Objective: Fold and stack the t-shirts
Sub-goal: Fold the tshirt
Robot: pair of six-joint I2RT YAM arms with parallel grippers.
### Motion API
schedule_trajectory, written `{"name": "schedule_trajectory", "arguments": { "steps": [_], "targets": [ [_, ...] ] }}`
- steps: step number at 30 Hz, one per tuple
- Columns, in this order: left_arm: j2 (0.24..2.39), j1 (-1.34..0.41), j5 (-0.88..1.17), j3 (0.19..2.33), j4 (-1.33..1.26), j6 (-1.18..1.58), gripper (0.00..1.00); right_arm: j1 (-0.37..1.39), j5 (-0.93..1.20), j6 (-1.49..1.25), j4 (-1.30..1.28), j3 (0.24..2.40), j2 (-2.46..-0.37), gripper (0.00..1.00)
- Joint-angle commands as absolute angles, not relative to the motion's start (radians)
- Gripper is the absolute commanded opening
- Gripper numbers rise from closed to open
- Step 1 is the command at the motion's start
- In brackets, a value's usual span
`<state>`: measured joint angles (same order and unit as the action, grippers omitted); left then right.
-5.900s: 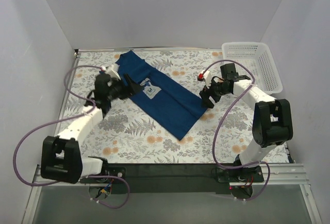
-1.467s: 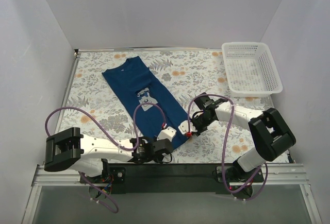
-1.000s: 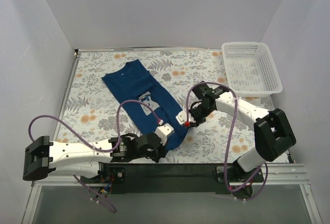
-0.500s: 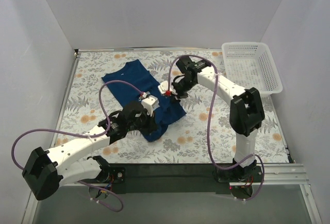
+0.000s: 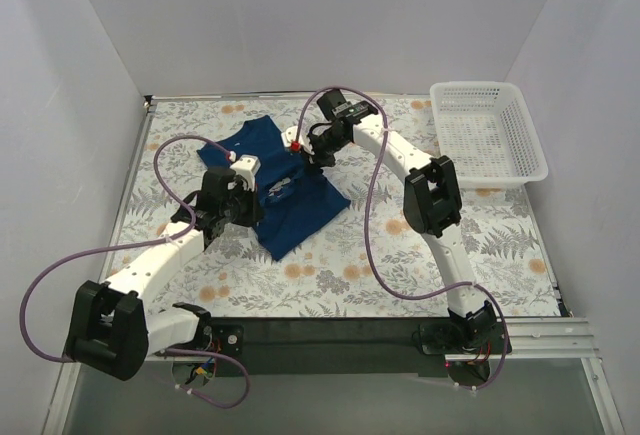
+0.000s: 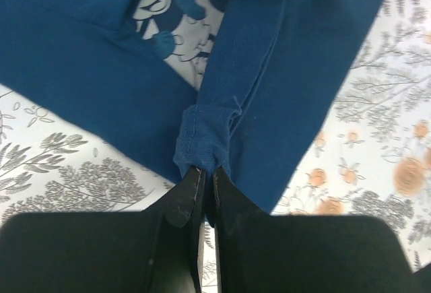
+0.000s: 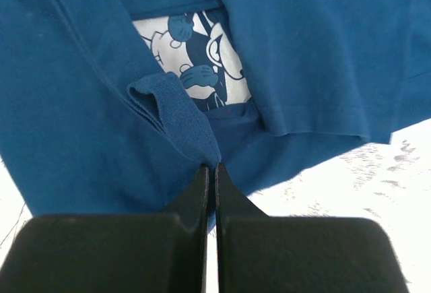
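Observation:
The navy t-shirt (image 5: 303, 210) lies partly folded over itself on the floral table, left of centre. Its pale cartoon-mouse print (image 5: 280, 192) peeks out between the layers. My left gripper (image 5: 260, 195) is shut on a bunched piece of hem, seen in the left wrist view as blue cloth (image 6: 202, 138) pinched at the gripper's (image 6: 206, 172) tips. My right gripper (image 5: 303, 158) is shut on a folded edge of the same shirt (image 7: 182, 124), clamped at the gripper's (image 7: 211, 168) tips, with the print (image 7: 195, 57) just beyond. Both grippers hover over the shirt's middle.
A white lattice basket (image 5: 470, 86) stands at the back right corner. Purple cables loop from both arms over the floral tablecloth (image 5: 400, 265). White walls close in the table on three sides.
Both grippers have carried the shirt's near hem away from the arm bases toward its far end, doubling the cloth over. The shirt now covers a shorter patch.

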<state>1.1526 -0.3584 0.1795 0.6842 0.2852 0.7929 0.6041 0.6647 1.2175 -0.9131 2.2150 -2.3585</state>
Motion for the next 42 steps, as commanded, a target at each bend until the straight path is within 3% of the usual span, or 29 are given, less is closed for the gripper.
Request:
{"name": "schedule_trajectory", "arguments": {
  "steps": [1, 17, 42],
  "targets": [
    [1.175, -0.327, 0.187, 0.719, 0.247, 0.738, 0.00, 0.611, 0.686, 1.126, -0.830, 2.244, -2.370, 0.01],
    [1.301, -0.213, 0.196, 0.749, 0.203, 0.724, 0.00, 0.620, 0.632, 0.959, -0.580, 2.220, -2.418, 0.01],
    [1.404, -0.176, 0.164, 0.772, 0.088, 0.649, 0.00, 0.626, 0.526, 0.911, -0.500, 2.180, -2.418, 0.01]
  ]
}}
